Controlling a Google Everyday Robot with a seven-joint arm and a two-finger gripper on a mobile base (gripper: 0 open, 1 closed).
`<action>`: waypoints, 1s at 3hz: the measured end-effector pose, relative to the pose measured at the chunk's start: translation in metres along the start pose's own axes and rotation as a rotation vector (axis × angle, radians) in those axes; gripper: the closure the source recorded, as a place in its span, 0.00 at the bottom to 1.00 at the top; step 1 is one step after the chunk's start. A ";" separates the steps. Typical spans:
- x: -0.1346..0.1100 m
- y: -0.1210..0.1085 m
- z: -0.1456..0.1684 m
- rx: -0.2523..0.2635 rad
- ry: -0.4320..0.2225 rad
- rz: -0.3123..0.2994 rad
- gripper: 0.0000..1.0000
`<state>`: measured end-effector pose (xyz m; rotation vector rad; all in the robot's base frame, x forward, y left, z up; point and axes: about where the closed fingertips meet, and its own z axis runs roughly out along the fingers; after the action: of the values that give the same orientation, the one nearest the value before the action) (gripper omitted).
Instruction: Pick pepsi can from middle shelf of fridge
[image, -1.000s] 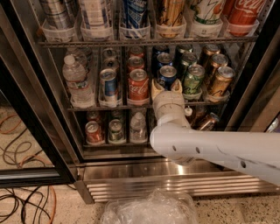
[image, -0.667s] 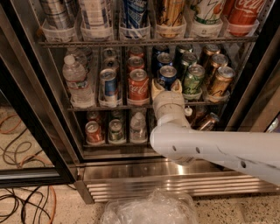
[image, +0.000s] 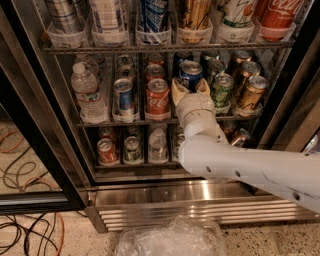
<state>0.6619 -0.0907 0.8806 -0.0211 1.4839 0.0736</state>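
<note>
Along its front edge the middle shelf (image: 141, 122) is being occupied by a water bottle (image: 87, 95), a Coca-Cola can (image: 158, 98) and, slightly back, the pepsi can (image: 190, 72), held by the closed gripper (image: 190, 88).

Looks from one raised spot just outside the fridge (image: 150, 192), facing forward and tilted downward, near enough that only part of the cooler fits: bottoms of tall cans along the top edge, the middle shelf (image: 125, 121) across the centre, the steel grille (image: 200, 212) and speckled floor (image: 265, 240) at the bottom. Sits above and behind the white arm (image: 250, 170), which enters from the lower right and reaches away, placing the gripper (image: 190, 91) near mid-frame at the middle shelf, fingers closed around the pepsi can (image: 190, 75).
</note>
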 end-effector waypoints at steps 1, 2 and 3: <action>-0.018 0.013 -0.012 -0.073 -0.003 0.002 1.00; -0.029 0.009 -0.024 -0.158 0.026 0.024 1.00; -0.029 0.001 -0.044 -0.238 0.103 0.038 1.00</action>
<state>0.6154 -0.0933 0.9052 -0.1918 1.5718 0.2839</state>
